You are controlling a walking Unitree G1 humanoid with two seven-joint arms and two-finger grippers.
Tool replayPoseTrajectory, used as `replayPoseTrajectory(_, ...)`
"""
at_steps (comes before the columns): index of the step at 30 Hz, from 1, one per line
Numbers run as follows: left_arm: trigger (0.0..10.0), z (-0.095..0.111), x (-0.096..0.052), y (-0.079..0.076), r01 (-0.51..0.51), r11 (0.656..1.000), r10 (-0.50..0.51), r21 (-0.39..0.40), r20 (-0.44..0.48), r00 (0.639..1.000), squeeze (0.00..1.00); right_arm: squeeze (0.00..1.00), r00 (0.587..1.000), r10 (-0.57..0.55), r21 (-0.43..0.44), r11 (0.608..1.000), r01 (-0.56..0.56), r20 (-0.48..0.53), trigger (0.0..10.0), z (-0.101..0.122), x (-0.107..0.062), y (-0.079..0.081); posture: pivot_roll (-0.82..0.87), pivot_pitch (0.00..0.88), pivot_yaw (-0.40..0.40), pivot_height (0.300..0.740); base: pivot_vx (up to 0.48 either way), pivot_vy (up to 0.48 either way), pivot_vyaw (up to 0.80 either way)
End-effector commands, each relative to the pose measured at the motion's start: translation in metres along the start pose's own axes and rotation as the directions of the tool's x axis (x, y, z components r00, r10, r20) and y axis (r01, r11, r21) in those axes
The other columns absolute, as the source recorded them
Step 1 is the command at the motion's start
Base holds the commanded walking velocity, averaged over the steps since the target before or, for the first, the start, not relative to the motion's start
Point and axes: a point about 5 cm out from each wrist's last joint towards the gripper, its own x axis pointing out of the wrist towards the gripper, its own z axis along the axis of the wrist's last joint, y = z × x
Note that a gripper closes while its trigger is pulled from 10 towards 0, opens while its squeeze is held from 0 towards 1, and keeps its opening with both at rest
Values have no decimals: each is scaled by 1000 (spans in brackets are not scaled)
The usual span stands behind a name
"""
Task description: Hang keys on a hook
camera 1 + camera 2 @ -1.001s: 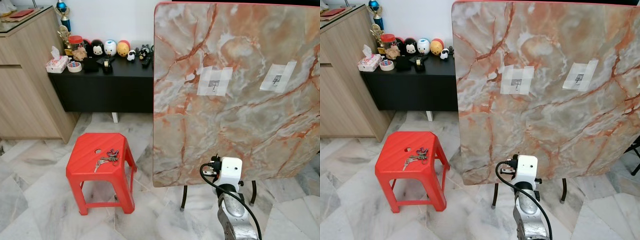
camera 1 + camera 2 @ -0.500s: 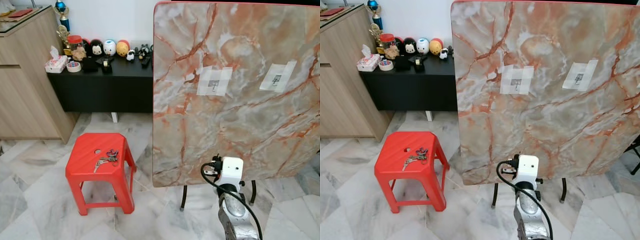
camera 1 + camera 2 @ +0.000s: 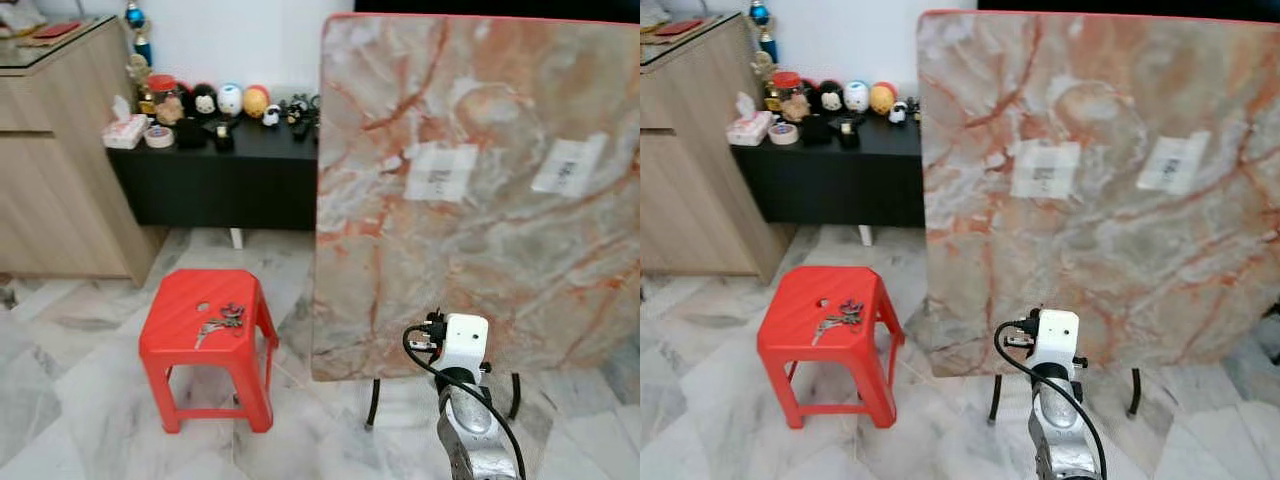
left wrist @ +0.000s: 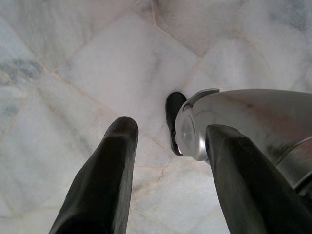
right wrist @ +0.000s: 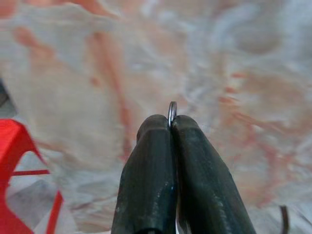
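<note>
Two taped hooks sit high on the marble board above my right gripper, which pinches a key ring, while more keys lie on the red stool leftward.

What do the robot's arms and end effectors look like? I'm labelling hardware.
The right arm is shiny silver, topped by a white boxy module with a looping black cable. Each end effector has two long, rounded black fingers, matte, without visible markings.

Red stool, black sideboard
</note>
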Motion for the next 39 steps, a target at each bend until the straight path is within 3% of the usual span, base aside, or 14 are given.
replayPoseTrajectory(1, 10000, -1, 0, -2, 9, 1000, -9, -6, -9, 1000, 0, 0, 1000, 0, 0, 1000, 0, 14, 10000, 5, 3, 1, 78, 0, -76, 740, 326, 0, 0)
replayPoseTrajectory(10, 10000, -1, 0, -3, 9, 1000, -9, -7, -7, 1000, 0, 0, 1000, -1, 1, 1000, 1, 16, 10000, 5, 3, 0, 77, 0, -78, 740, 328, 0, 0)
replayPoseTrajectory(25, 10000, -3, 0, -4, 9, 1000, -9, 4, -11, 1000, 0, 0, 997, -52, 6, 999, 52, 51, 10000, 11, 4, -5, 78, 0, -80, 740, 0, 0, 0)
replayPoseTrajectory(29, 10000, -3, 0, -4, 10, 1000, -10, 4, -12, 1000, 0, 0, 995, -12, -100, 995, 22, 98, 10000, 19, 5, -2, 75, 0, -80, 740, 0, 0, 0)
replayPoseTrajectory(32, 10000, -2, 0, -4, 11, 1000, -11, 5, -9, 1000, 0, 0, 972, -27, -244, 966, 85, 234, 10000, 39, 3, -4, 75, 0, -80, 740, 0, 0, 0)
replayPoseTrajectory(39, 10000, -2, 0, -5, 15, 1000, -15, 6, -5, 1000, 0, 0, 929, -99, -306, 927, 216, 356, 10000, 62, 5, -13, 71, 0, -79, 740, 0, 0, 0)
